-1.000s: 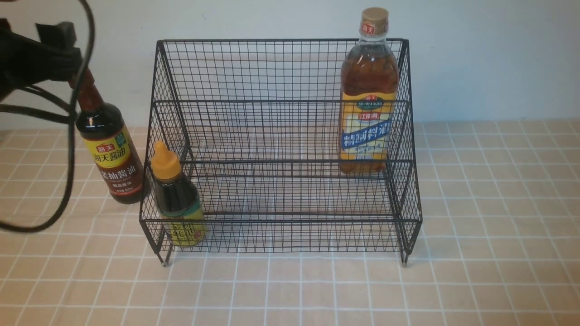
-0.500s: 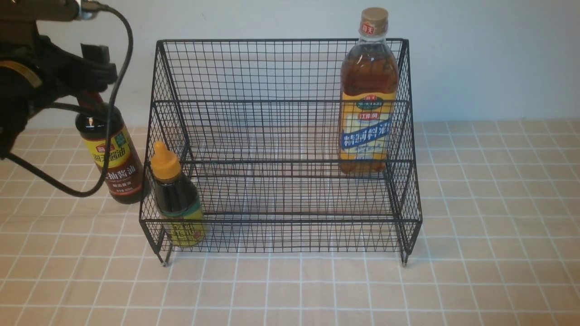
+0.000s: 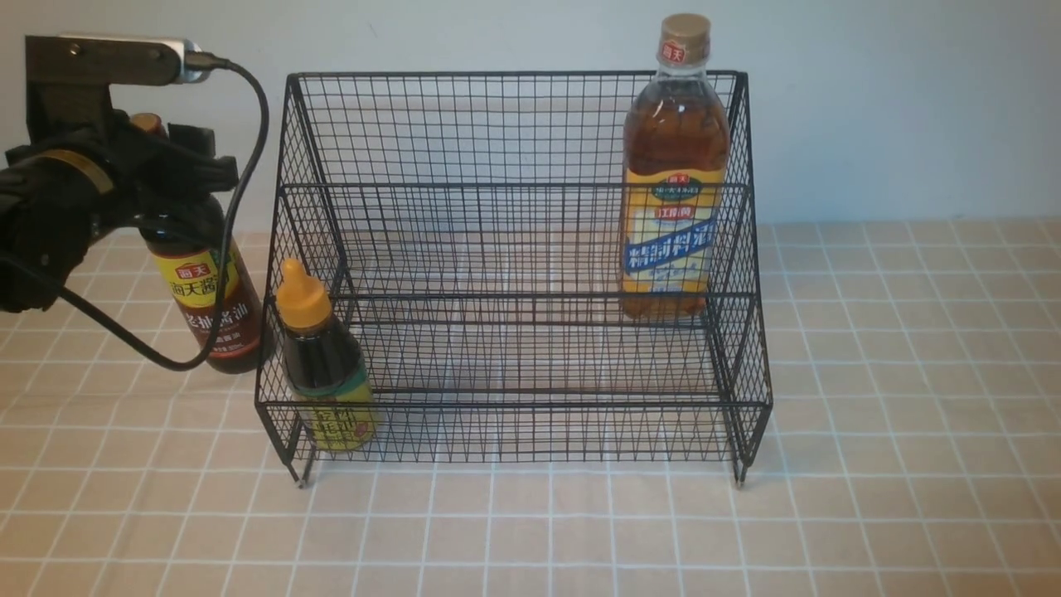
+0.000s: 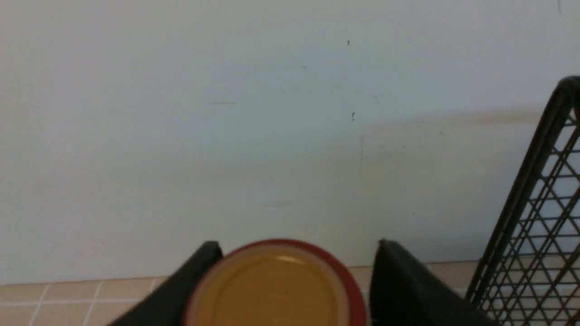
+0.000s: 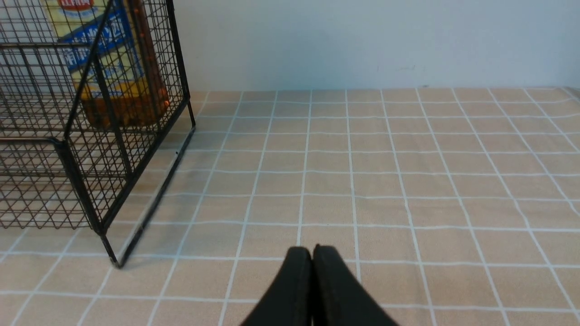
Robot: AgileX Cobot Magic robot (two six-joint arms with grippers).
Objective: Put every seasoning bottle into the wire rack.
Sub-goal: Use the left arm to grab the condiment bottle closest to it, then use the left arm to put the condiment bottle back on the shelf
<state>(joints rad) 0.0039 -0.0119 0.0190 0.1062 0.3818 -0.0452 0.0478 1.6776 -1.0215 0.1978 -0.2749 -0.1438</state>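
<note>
Right pincer: tips together, idle. Small bottle: lower tier of wire rack, 8 o'clock. Soy bottle: on surface outside, 9 o'clock. Left pincer straddles its neck, likely for an upright lift; clamped or not, cannot tell. Amber bottle: upper tier, 2 o'clock.

Soy bottle upright beside wire rack; amber bottle upper tier; small bottle lower tier.

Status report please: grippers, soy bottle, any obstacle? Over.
Left gripper astride soy bottle neck, grip unconfirmed; right gripper shut, empty. Soy bottle outside wire rack, beside its left wall. That wall in the way; lift over.
</note>
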